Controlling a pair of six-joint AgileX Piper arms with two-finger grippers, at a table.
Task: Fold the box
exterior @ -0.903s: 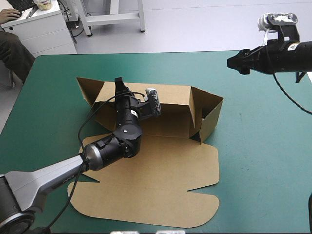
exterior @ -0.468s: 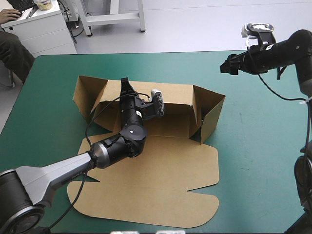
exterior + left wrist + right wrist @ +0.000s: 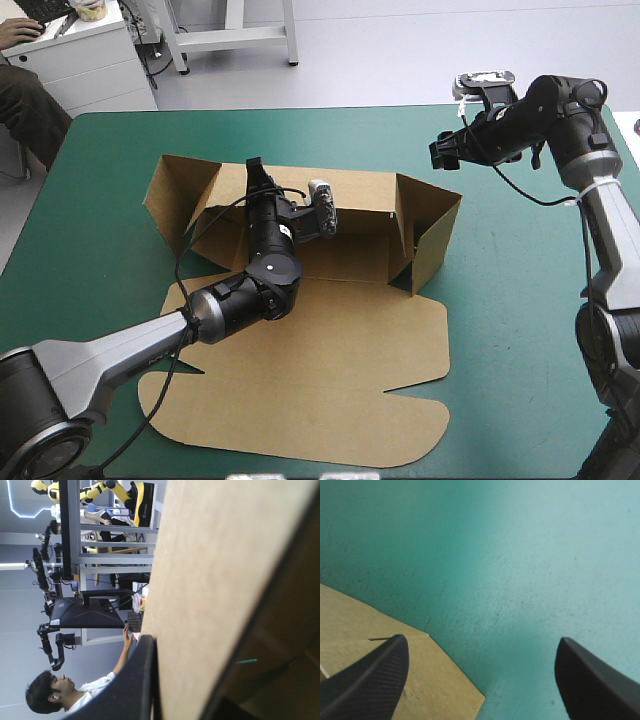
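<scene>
The brown box (image 3: 350, 340) lies mid-table with its lid flat toward the front edge. Its back wall (image 3: 350, 205) and both side walls are raised. My left gripper (image 3: 255, 172) reaches over the back wall's left part and is shut on the board. In the left wrist view the board (image 3: 215, 580) fills the space between the black fingers (image 3: 142, 680). My right gripper (image 3: 440, 153) hovers open above the teal-green cover, just beyond the box's right wall (image 3: 435, 235). In the right wrist view a brown corner (image 3: 435, 680) lies under the open gripper (image 3: 482, 645).
Bare teal-green cover (image 3: 530, 300) stretches right of the box and along the far edge (image 3: 300, 125). The left side flap (image 3: 175, 190) splays outward toward the table's left edge.
My right arm has swung in from the far right toward the box's right wall. The left gripper and the back wall shifted slightly, and the left flap splayed a little further out.
</scene>
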